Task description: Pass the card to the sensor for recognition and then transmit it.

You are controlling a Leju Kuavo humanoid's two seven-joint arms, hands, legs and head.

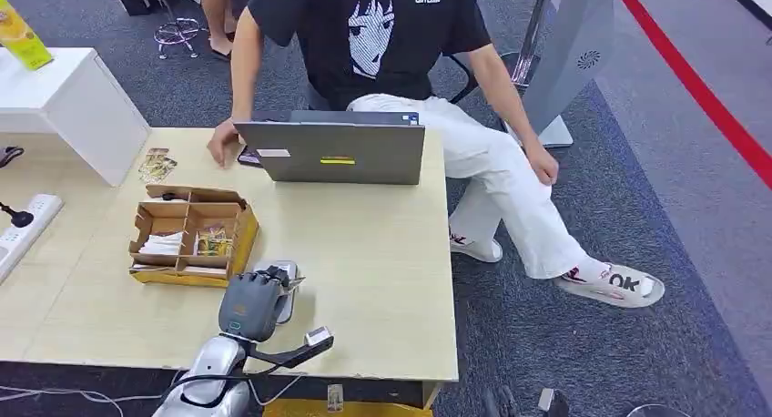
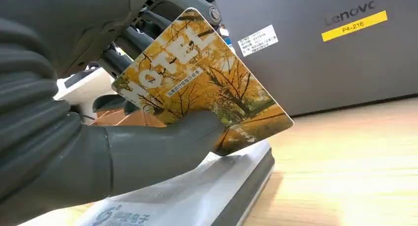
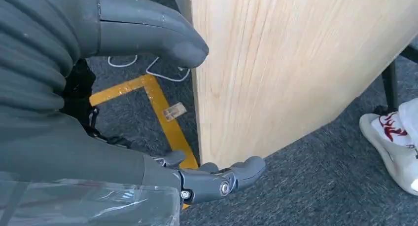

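Left hand (image 2: pixel 74 152) pinched the card (image 2: pixel 202 85) between thumb and fingers (image 2: pixel 133 41), face tilted just over the sensor (image 2: pixel 197 191) near the desk's (image 1: pixel 382 253) front edge, presumably for reading. Right hand (image 3: pixel 148 112) hung beside the desk edge, fingers apart, holding nothing.

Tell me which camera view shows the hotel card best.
The left wrist view: the card shows close up, its yellow tree picture and HOTEL lettering readable, pinched by the left hand just above the white sensor. In the head view the left hand covers it. The right wrist view looks at the table edge and floor instead.
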